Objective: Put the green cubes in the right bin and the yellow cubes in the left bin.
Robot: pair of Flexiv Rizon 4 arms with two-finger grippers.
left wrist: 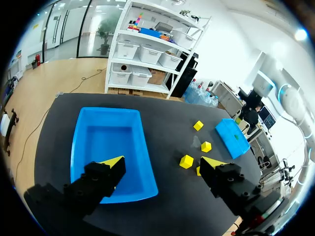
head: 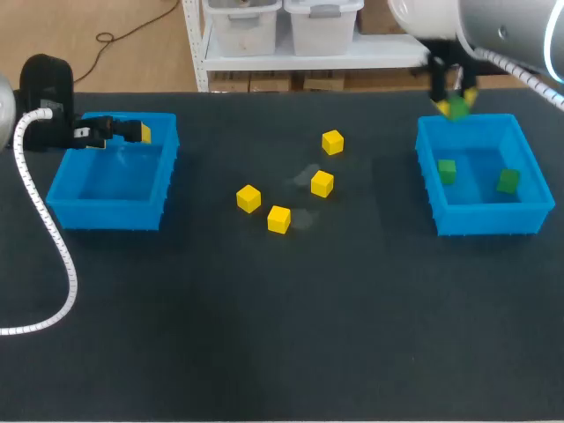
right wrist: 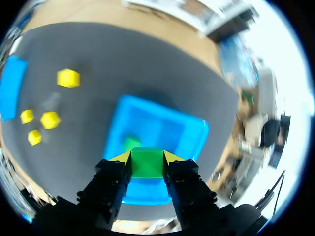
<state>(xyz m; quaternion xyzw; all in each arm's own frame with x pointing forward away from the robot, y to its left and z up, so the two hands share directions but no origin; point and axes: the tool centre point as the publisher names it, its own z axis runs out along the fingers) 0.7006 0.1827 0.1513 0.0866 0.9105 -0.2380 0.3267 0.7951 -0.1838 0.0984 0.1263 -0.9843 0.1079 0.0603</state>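
Note:
My right gripper (head: 455, 104) hangs over the back rim of the right blue bin (head: 529, 216), shut on a green cube (head: 458, 110). The wrist view shows that cube (right wrist: 146, 163) clamped between the yellow tips, with the bin (right wrist: 197, 132) below and another green cube (right wrist: 130, 143) inside it. Two green cubes (head: 447, 171) (head: 508, 181) lie in the bin. Several yellow cubes (head: 332, 142) (head: 322, 183) (head: 248, 198) lie mid-table. My left gripper (head: 132, 132) stands open and empty over the back edge of the left blue bin (head: 66, 211), whose inside (left wrist: 110, 147) holds nothing.
The black table (head: 282, 335) has wide free room in front of the bins and cubes. A white ribbed cable (head: 53, 238) from my left arm trails across the table's left side.

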